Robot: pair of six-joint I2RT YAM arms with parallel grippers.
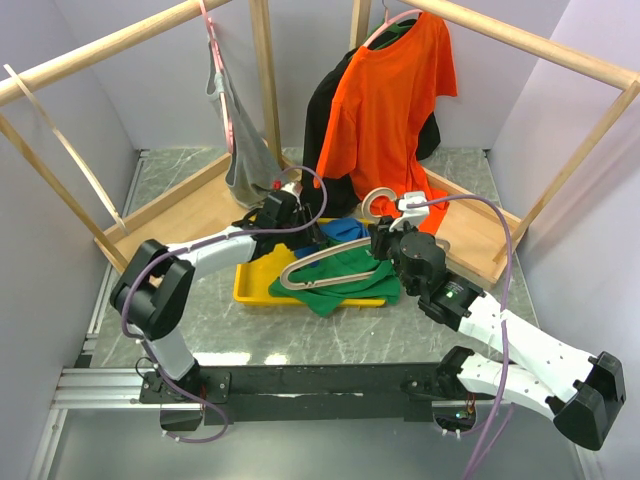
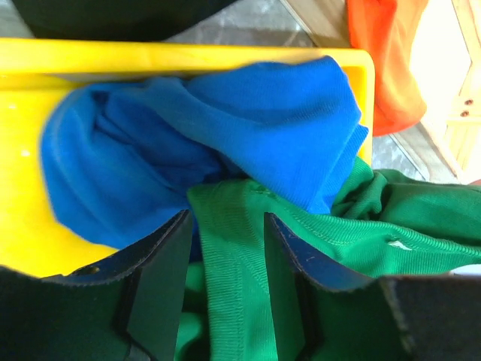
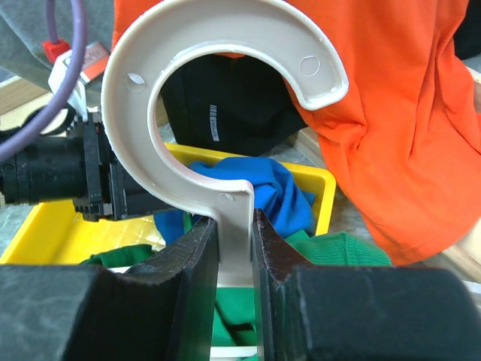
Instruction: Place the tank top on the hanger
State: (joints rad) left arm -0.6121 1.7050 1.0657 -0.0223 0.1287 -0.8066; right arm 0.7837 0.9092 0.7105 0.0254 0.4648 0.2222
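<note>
a: where is the bright green fabric tank top (image 1: 350,290)?
b: spilling from the yellow plastic tray (image 1: 250,285); left gripper (image 2: 227,226) half open astride a fold; pinched or not, i cannot tell.
a: right gripper (image 3: 234,226)?
b: clamped on the neck of the pale curved hanger (image 3: 225,22), above the top.

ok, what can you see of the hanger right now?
The hanger is pale beige and looks like moulded plastic with a raised rim, a big open hook and two small holes. The right gripper clamps its neck, hook up. From above, its curved arms span the green top at the yellow bin; contact there is unclear.
</note>
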